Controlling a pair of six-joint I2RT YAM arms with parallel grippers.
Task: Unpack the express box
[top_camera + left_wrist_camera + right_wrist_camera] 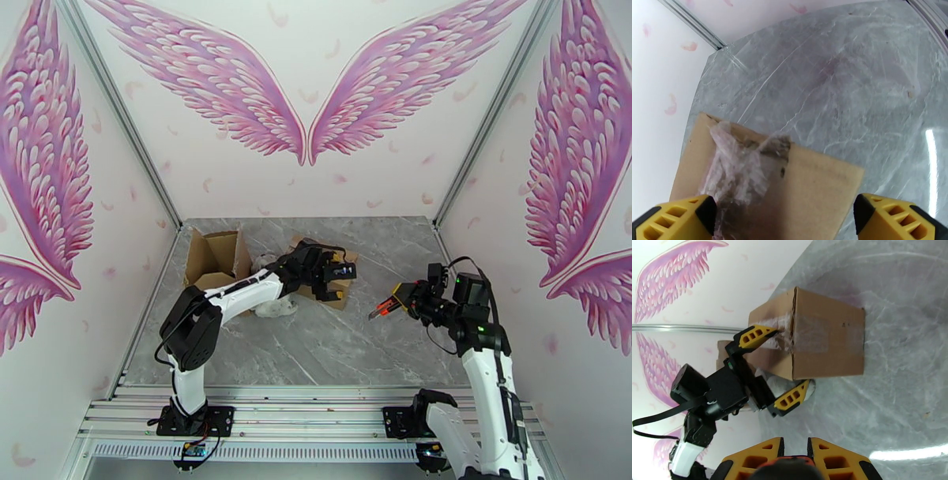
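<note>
Top external view: the express box [351,256], a brown cardboard carton, lies on the grey marbled tabletop [332,355] toward the rear centre, just right of an open cardboard box [213,256] that stands at the rear left. The left arm reaches over the express box, and the left gripper [344,284] sits at the box's right end with its jaws spread wide, holding nothing. Crumpled white wrapping [276,308] lies beside the left forearm. The right gripper [381,308] is above the tabletop, well apart from the box on its right side, with its tip pointing left. Left wrist view: the two yellow fingers [679,219] stand at the lower corners at full spread, and the box top lies between them. Wrinkled clear tape [738,169] is on the box top near the left finger. Right wrist view: the right gripper [794,445] has its jaws nearly together on a small red object [790,465]; what that object is cannot be told. Beyond it, the left gripper [792,357] straddles the taped end of the express box [829,346].
</note>
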